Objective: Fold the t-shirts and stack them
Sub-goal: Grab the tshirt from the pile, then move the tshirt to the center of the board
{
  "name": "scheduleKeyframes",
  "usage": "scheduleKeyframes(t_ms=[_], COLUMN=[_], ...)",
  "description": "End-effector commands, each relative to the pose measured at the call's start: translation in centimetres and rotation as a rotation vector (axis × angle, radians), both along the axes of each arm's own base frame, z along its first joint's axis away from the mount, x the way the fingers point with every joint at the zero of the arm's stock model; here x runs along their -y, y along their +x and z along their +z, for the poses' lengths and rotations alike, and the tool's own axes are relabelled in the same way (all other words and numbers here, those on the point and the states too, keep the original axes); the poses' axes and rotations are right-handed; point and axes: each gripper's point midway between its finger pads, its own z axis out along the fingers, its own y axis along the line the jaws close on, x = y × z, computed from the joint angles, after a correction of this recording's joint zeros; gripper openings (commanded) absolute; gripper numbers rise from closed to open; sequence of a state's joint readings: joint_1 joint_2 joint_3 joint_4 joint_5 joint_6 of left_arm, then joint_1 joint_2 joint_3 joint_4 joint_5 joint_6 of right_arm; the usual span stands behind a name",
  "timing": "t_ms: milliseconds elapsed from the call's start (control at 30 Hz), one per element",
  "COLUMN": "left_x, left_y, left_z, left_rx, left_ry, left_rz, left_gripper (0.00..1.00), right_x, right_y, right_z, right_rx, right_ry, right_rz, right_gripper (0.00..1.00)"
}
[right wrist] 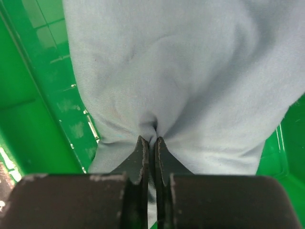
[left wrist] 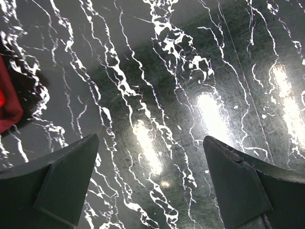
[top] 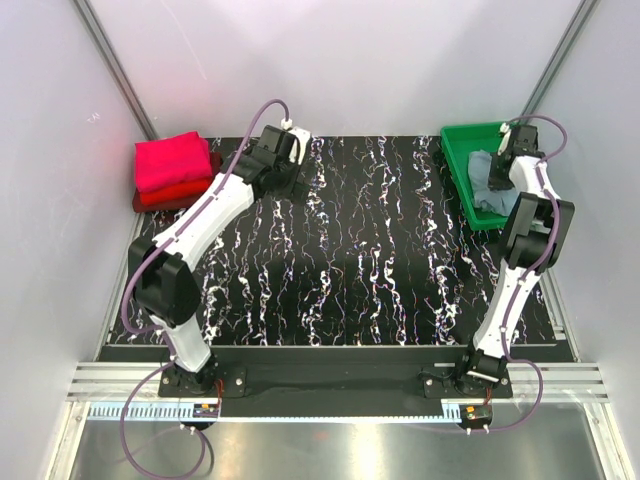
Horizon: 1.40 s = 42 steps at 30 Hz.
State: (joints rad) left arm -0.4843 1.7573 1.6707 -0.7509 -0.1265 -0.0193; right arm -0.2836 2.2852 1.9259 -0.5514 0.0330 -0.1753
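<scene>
A grey-blue t-shirt (right wrist: 190, 71) lies crumpled in the green tray (top: 458, 150) at the back right. My right gripper (right wrist: 150, 139) is shut on a pinched fold of its cloth, reaching down into the tray; in the top view the shirt (top: 486, 180) shows beside the right arm. A folded magenta-pink t-shirt (top: 172, 160) rests on a folded red t-shirt (top: 175, 192) at the back left. My left gripper (left wrist: 150, 157) hangs open over the bare black marbled table (top: 350, 250), just right of that stack, with a red edge (left wrist: 8, 102) at its view's left.
White walls with metal posts close in the table at back and sides. The green tray's walls (right wrist: 33, 95) surround the right gripper closely. Both arm bases are bolted at the near edge.
</scene>
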Motion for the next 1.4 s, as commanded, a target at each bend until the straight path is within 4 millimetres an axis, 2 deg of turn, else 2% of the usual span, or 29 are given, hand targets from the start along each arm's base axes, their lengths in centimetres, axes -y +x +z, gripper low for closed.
scheduleKeyframes(t_ms=[0,33,100,167,200,233,267,300,367,400,433,467,500,533,600,633,767,867,900,933,967,1000,1033,1100,1133,1167,1200,1267,1367], left_x=[-0.5,-1.3,-2.7,-4.9,-5.8,-6.9,-8.8,-9.3,-12.2,-13.2,-14.1,-15.6,-15.8,-16.0,-15.6,-15.5,-14.7,-15.0,-15.0,-15.1,-15.1,-15.1,-15.2,-15.2,-15.3,-15.3,-15.3,-15.2,-14.6], left_y=[2.1,2.7,3.6,5.0,5.4,5.9,6.5,6.6,7.0,7.0,6.8,6.6,6.4,5.7,5.0,4.3,3.7,3.6,3.6,3.4,3.2,3.1,2.8,2.4,2.2,2.0,1.7,1.6,0.9], left_z=[3.2,4.1,5.2,6.8,7.3,8.0,8.1,8.0,7.8,7.7,6.7,6.4,5.9,4.9,4.4,4.1,4.5,5.5,5.8,6.3,6.5,6.6,6.8,6.5,6.1,5.9,5.4,4.8,3.6], left_rx=[0.123,0.157,0.19,0.232,0.247,0.265,0.261,0.249,0.234,0.229,0.207,0.198,0.182,0.155,0.14,0.129,0.126,0.147,0.154,0.164,0.168,0.17,0.175,0.167,0.157,0.152,0.137,0.122,0.075], left_ry=[0.038,0.07,0.076,0.08,0.085,0.088,0.085,0.062,0.033,0.027,0.024,0.024,0.021,0.021,0.001,-0.009,-0.052,-0.049,-0.051,-0.054,-0.056,-0.053,-0.053,-0.051,-0.047,-0.047,-0.049,-0.053,-0.066], left_rz=[0.026,0.048,0.097,0.178,0.213,0.251,0.295,0.3,0.369,0.395,0.425,0.455,0.456,0.455,0.435,0.43,0.408,0.413,0.412,0.411,0.409,0.406,0.404,0.394,0.393,0.392,0.389,0.383,0.346], left_gripper=[0.98,0.99,0.99,0.99,0.99,0.99,0.99,0.99,0.99,0.99,0.99,0.99,0.99,0.99,0.99,0.99,0.99,0.99,0.99,0.99,0.99,0.99,0.99,0.99,0.99,0.99,0.99,0.99,0.99], right_x=[-0.1,-0.6,-1.9,-4.1,-5.3,-6.5,-7.4,-9.5,-11.7,-14.5,-16.0,-17.9,-19.9,-23.3,-28.2,-32.1,-39.8,-40.8,-40.4,-39.9,-39.2,-38.1,-37.4,-35.1,-34.2,-33.5,-32.7,-32.4,-33.5], right_y=[1.0,0.7,0.4,-0.2,-0.6,-1.3,-1.7,-2.6,-3.7,-4.1,-5.2,-5.7,-6.4,-7.6,-9.5,-11.2,-15.7,-16.0,-15.4,-15.0,-14.5,-13.7,-13.6,-12.8,-13.0,-12.9,-13.1,-13.3,-14.7], right_z=[9.6,12.5,16.1,21.1,22.3,24.6,26.0,27.8,28.8,29.2,30.4,29.6,29.3,29.7,28.4,27.9,29.6,30.1,29.5,27.7,26.8,25.5,23.1,21.1,19.2,18.7,17.8,17.9,18.3], right_rx=[0.193,0.244,0.311,0.405,0.415,0.457,0.479,0.506,0.504,0.505,0.525,0.499,0.484,0.483,0.433,0.406,0.403,0.401,0.397,0.362,0.352,0.336,0.283,0.255,0.214,0.212,0.197,0.21,0.212], right_ry=[0.006,0.007,0.055,0.109,0.128,0.138,0.144,0.162,0.183,0.211,0.219,0.243,0.273,0.304,0.371,0.401,0.451,0.488,0.456,0.435,0.408,0.372,0.364,0.343,0.345,0.34,0.323,0.307,0.349], right_rz=[-0.035,-0.036,-0.001,0.074,0.1,0.137,0.162,0.22,0.278,0.343,0.379,0.413,0.455,0.533,0.647,0.74,0.987,0.995,0.967,0.943,0.916,0.863,0.831,0.745,0.714,0.691,0.67,0.678,0.762], right_gripper=[0.0,0.0,0.0,0.0,0.0,0.0,0.0,0.0,0.0,0.0,0.0,0.0,0.0,0.0,0.0,0.0,0.0,0.0,0.0,0.0,0.15,0.37,0.54,0.71,0.74,0.79,0.82,0.81,0.77])
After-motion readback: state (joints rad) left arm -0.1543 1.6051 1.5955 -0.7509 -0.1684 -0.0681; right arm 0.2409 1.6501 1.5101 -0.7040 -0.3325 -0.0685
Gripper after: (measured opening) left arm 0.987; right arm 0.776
